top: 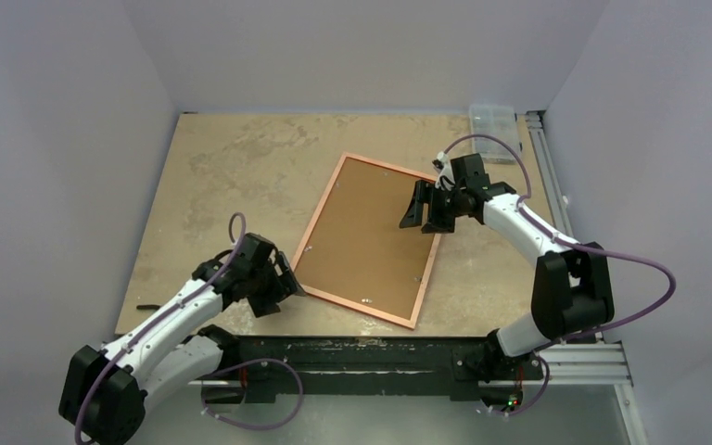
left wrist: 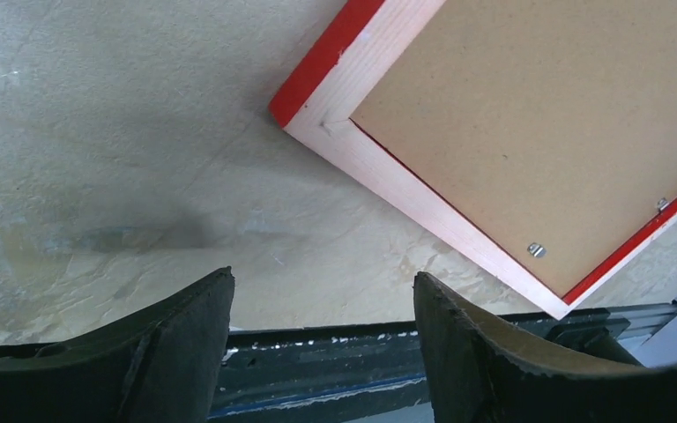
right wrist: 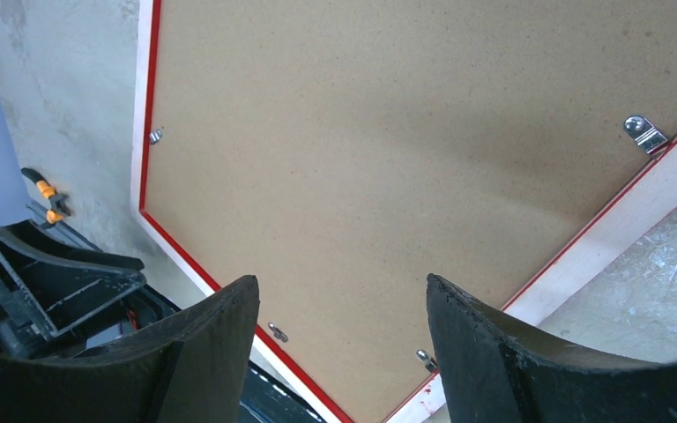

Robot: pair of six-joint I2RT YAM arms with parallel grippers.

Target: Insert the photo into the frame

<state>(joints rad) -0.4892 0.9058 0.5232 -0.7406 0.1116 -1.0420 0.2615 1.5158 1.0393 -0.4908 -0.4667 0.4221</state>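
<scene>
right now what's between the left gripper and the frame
Only bare table: in the left wrist view the left gripper sits apart from the frame corner, nothing lying between.

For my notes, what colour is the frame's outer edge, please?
The frame has a bright red edge; see left wrist view.

Red-fronted frame [left wrist: 432, 205], face-down and askew

Ahead of the right gripper [right wrist: 339, 291], the frame [right wrist: 599, 242] shows pale bare wood with red-painted edges, around a matt brown fibreboard backing board [right wrist: 388, 176] with small shiny metal clips [right wrist: 645, 134].
</scene>
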